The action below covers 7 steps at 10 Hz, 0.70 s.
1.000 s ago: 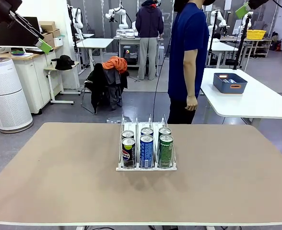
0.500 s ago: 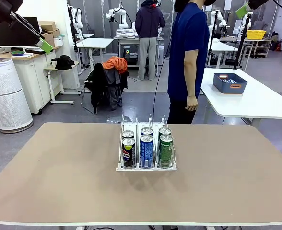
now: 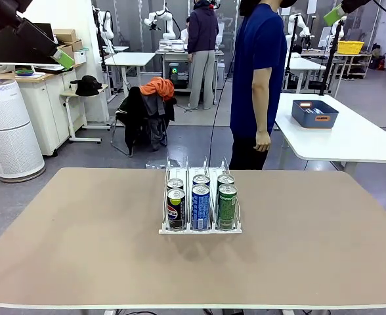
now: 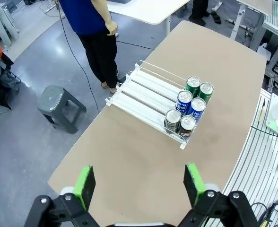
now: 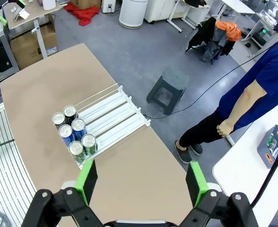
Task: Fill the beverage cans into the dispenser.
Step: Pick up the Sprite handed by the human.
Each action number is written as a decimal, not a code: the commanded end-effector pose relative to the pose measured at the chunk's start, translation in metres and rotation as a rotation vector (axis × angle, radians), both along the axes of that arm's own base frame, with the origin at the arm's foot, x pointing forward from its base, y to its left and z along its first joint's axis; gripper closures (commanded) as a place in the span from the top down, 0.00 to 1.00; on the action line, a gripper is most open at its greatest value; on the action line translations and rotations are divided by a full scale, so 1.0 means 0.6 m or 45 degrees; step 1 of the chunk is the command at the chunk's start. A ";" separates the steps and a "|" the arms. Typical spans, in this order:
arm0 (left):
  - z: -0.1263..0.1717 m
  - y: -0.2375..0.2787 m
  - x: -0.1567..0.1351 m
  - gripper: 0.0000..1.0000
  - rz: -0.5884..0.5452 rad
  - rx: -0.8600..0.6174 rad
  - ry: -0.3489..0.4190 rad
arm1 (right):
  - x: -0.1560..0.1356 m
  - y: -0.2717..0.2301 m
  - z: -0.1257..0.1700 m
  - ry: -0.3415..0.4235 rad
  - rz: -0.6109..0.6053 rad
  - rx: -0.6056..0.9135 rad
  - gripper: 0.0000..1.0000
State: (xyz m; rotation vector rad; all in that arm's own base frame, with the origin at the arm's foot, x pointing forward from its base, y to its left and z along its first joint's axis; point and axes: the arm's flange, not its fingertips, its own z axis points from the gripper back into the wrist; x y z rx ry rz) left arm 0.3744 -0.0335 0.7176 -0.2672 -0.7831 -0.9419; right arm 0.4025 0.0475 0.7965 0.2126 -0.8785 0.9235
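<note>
- Dispenser (image 3: 199, 230): sitting at the middle of the table (image 3: 81, 249), its lanes running toward the far edge.
- Beverage cans (image 3: 200, 207): six, standing upright two deep at the near end of the lanes. Black pair in the left lane, blue in the middle, green in the right.
- Left tool (image 4: 140, 176): hovering high over the table, fingers spread wide, pinching nothing.
- Right tool (image 5: 140, 178): hovering high, also spread wide and holding nothing.
- Person (image 3: 258, 72): standing at the far side, arm hanging down.
</note>
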 end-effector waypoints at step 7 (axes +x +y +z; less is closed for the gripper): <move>0.014 -0.024 0.009 1.00 0.040 -0.041 0.132 | -0.012 -0.014 0.014 0.038 0.001 -0.010 1.00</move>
